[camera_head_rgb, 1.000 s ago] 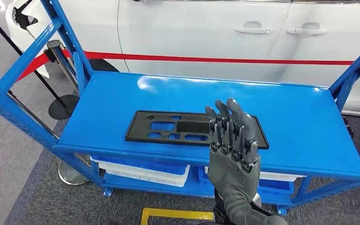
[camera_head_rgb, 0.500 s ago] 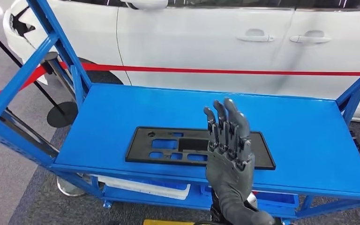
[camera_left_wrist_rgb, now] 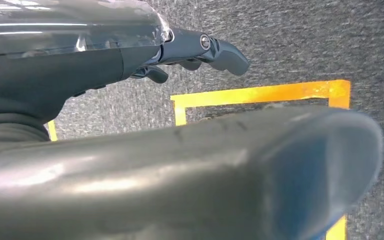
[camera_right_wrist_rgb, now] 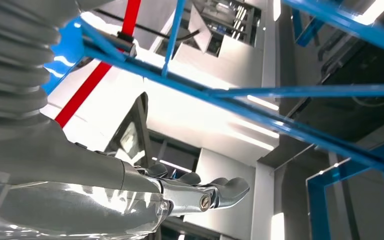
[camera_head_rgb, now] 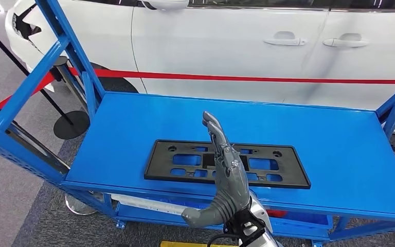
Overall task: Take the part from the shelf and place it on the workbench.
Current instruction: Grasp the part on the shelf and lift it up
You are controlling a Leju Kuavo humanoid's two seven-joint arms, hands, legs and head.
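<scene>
The part (camera_head_rgb: 160, 160) is a flat black plate with several cutouts, lying near the front edge of the blue shelf top (camera_head_rgb: 329, 149). My right hand (camera_head_rgb: 225, 172) is raised in front of the plate's middle and holds nothing. It is turned edge-on, with its fingers straight up and its thumb sticking out to the left, and it hides a strip of the plate. The right wrist view shows the same hand (camera_right_wrist_rgb: 200, 192) with its fingers extended, below blue frame bars. My left hand (camera_left_wrist_rgb: 200, 50) hangs over the floor, holding nothing.
A white car (camera_head_rgb: 226, 41) beyond a red barrier belt stands close behind the shelf. Blue uprights (camera_head_rgb: 64, 46) rise at both ends. A black stanchion base (camera_head_rgb: 71, 123) sits at left. Pale bins (camera_head_rgb: 149, 203) lie on the lower shelf. Yellow tape (camera_left_wrist_rgb: 260, 94) marks the grey carpet.
My right hand has turned from showing its palm to edge-on, with the thumb now out to the left, so more of the plate shows. The camera has shifted slightly.
</scene>
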